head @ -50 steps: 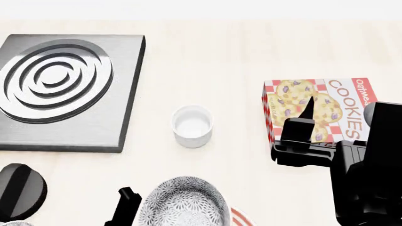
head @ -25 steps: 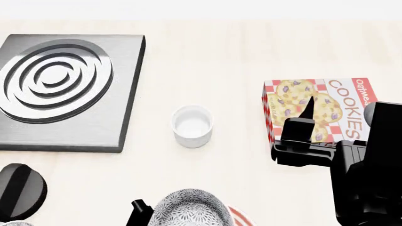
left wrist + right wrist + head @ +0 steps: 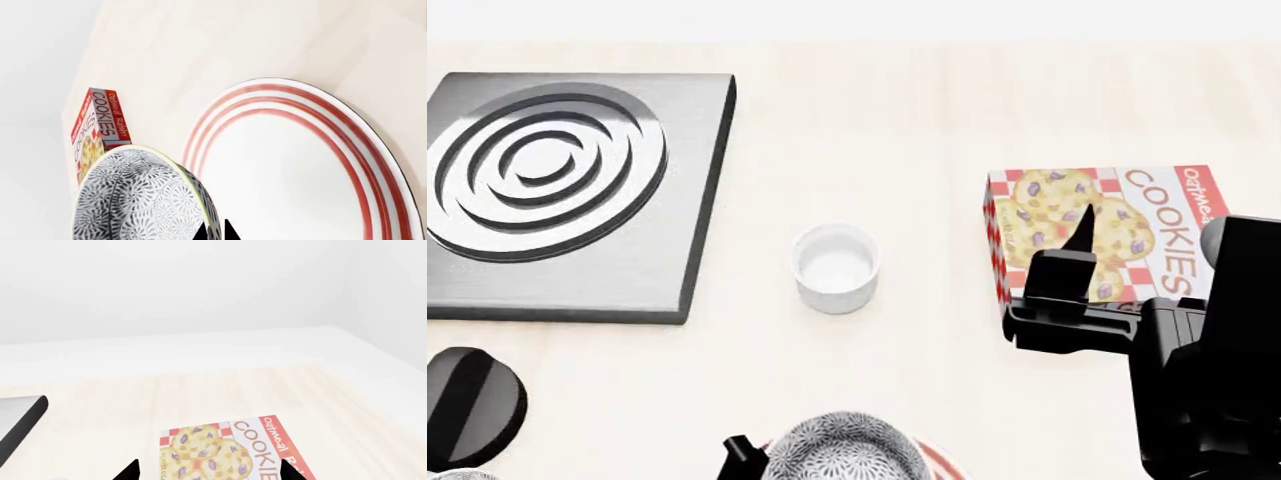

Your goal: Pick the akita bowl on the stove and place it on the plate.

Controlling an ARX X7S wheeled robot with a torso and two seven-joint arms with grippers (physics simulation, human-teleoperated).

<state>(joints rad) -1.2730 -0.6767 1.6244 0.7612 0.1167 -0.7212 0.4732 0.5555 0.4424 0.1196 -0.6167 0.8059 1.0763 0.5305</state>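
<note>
Akita bowl — held above plate

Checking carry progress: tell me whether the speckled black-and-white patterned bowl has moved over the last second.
Yes. The speckled black-and-white patterned bowl has slid toward the head view's lower edge, away from the small plain white cup, which stayed put.

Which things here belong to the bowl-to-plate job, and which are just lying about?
Job: bowl, held by the left fingers; plate; stove, now bare.
Lying about: white cup; cookie box; black knob.
</note>
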